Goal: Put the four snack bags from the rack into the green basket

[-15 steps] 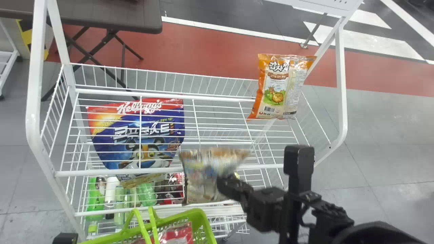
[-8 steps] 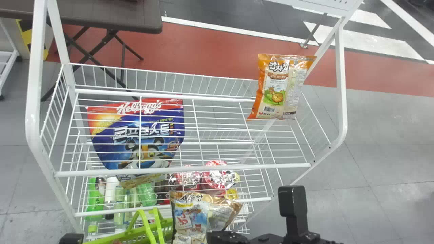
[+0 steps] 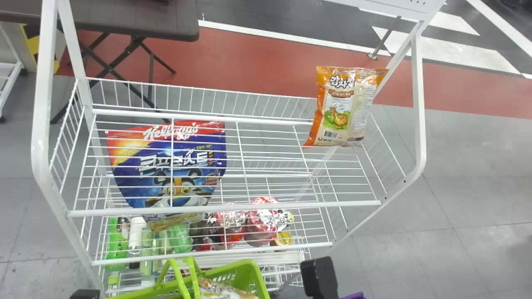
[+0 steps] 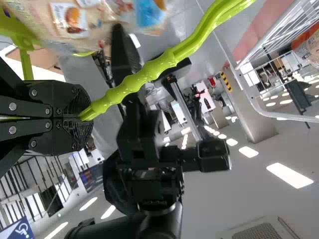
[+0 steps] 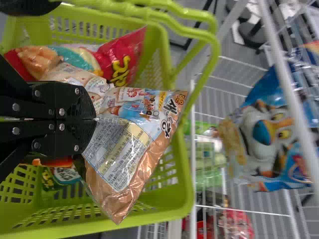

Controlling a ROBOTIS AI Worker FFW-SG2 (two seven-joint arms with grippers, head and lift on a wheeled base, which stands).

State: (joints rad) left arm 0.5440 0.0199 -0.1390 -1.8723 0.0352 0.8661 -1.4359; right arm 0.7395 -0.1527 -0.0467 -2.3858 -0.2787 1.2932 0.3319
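- At the left of the green basket (image 3: 251,276), our left gripper (image 3: 85,294) squeezes its handle (image 4: 149,71).
- Beyond the basket, a blue bag (image 3: 178,166) sits on the rack (image 3: 224,207).
- Over the basket, we pinch a brown bag (image 5: 124,144) by its edge, the rest sticking out past the tips of our right gripper (image 3: 320,276).
- Beyond the basket, to its right, is an orange bag (image 3: 343,108).

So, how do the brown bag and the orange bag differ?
The brown bag is pinched in the right end effector; nothing grips the orange bag. The brown bag is tilted, over or in the green basket; the orange bag stands nearly upright at the back right of the rack. Both are shiny, printed snack bags.
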